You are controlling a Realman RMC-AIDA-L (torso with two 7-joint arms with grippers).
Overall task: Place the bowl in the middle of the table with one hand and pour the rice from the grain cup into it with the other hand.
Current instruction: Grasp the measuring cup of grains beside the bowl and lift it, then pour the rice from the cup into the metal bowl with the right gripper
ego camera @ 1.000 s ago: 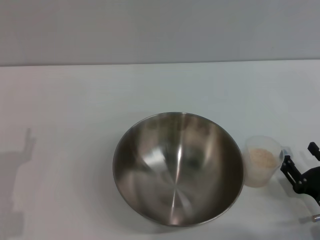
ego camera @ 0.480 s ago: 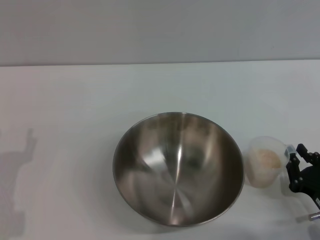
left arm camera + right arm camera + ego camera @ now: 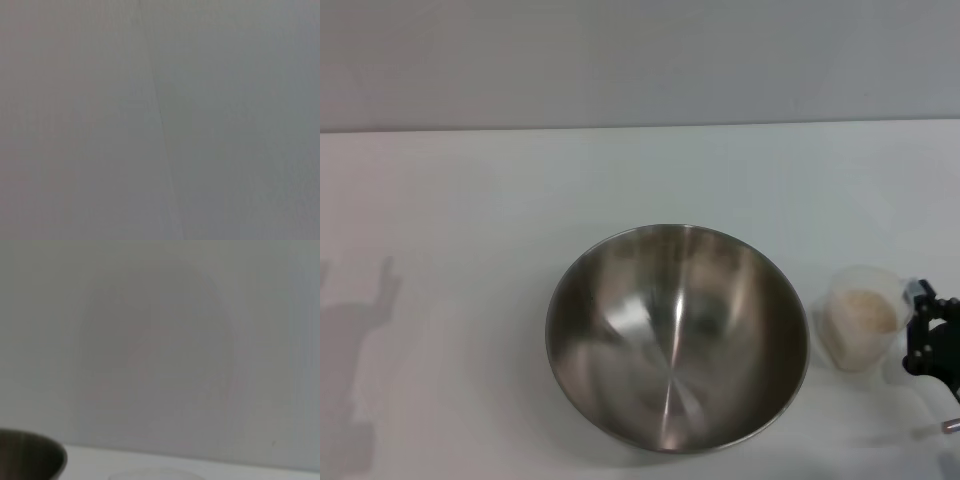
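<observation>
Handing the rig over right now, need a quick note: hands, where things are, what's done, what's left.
Right hand: at the table's right edge, fingers up against the small translucent plastic grain cup; they have closed on its handle.
Left hand: not in view.
Large round stainless-steel bowl: sitting near the middle of the plain white table, nothing inside it.
Cup: just right of the bowl, with the pale off-white rice inside.
Done: bowl placed.
Left: lift the cup over the bowl, tip the rice in.
</observation>
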